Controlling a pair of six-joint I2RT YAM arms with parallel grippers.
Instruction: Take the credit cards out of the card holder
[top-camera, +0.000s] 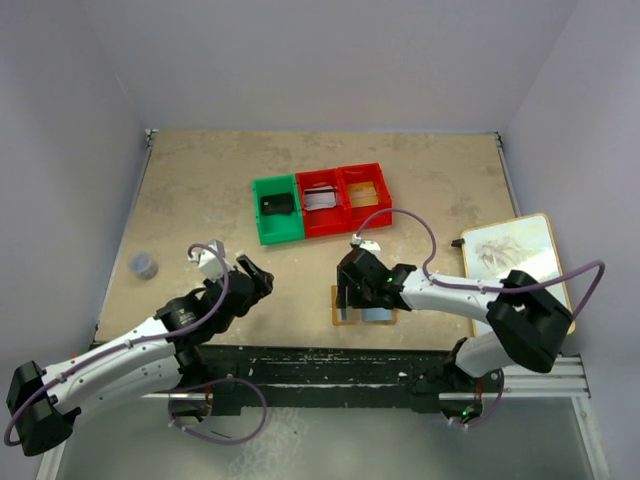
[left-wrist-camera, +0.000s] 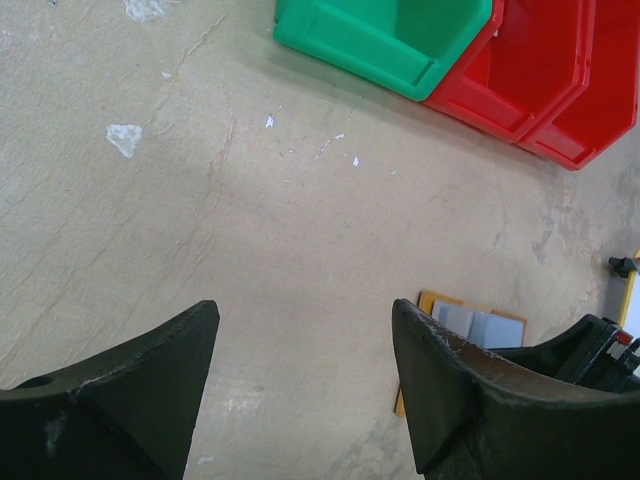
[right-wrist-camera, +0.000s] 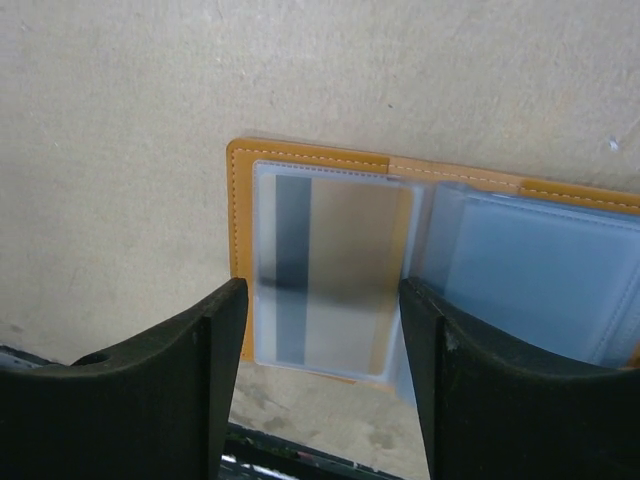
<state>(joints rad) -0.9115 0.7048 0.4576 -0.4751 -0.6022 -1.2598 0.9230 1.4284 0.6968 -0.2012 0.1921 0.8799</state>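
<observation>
Now the right end effector (right-wrist-camera: 320, 290), open and empty, hangs over a gold-tan credit card (right-wrist-camera: 340, 250) in the card holder (right-wrist-camera: 240, 200) at lower centre; the left end effector (left-wrist-camera: 305, 310) is open and empty.

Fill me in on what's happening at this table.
The right gripper, open, hangs over the opened card holder, fingers either side of a gold-tan card in its clear sleeve. The left gripper is open and empty over bare table. Cards already lie in the green bin and two red bins.
</observation>
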